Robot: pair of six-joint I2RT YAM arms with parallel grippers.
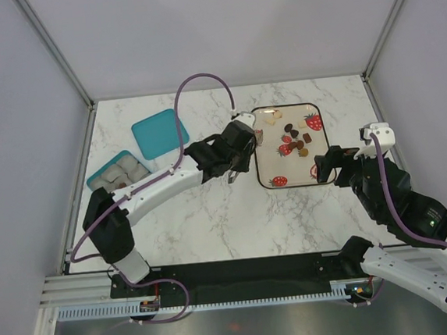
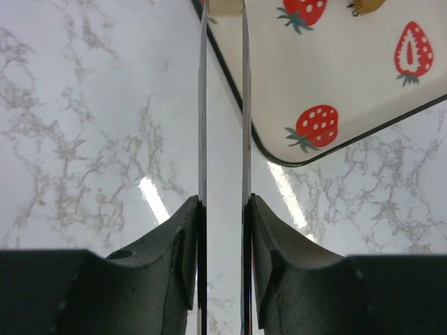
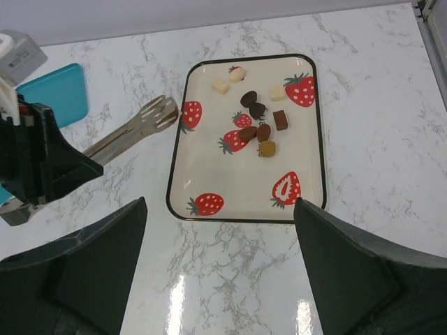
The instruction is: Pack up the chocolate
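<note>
Holding the tongs (image 2: 203, 105) between its fingers, the left claw (image 2: 223, 204) is clamped on the two thin silver blades, which run straight ahead of it over the tabletop (image 3: 377, 105). The far ends of the blades are near the rim of the tray (image 3: 244, 188), at the tray's side nearest to this claw; if they touch the rim I cannot tell. One corner of the tray lies ahead and to the right of the left claw, and a cream piece shows between the blades at their far end. The right claw (image 3: 220, 204) has its jaws wide apart and nothing is between them. It hangs above the tabletop just before the near edge of the tray. The chocolate (image 3: 258, 109) lies on the tray ahead of the right claw, in the far half: dark brown, mid brown and cream pieces, most of them close together among the strawberry prints. To the left of the right claw is the left claw with the tongs, and beyond that a teal lid (image 3: 56, 94) lies flat. A teal box (image 1: 118, 173) with compartments stands well behind the left claw, beside its arm.
</note>
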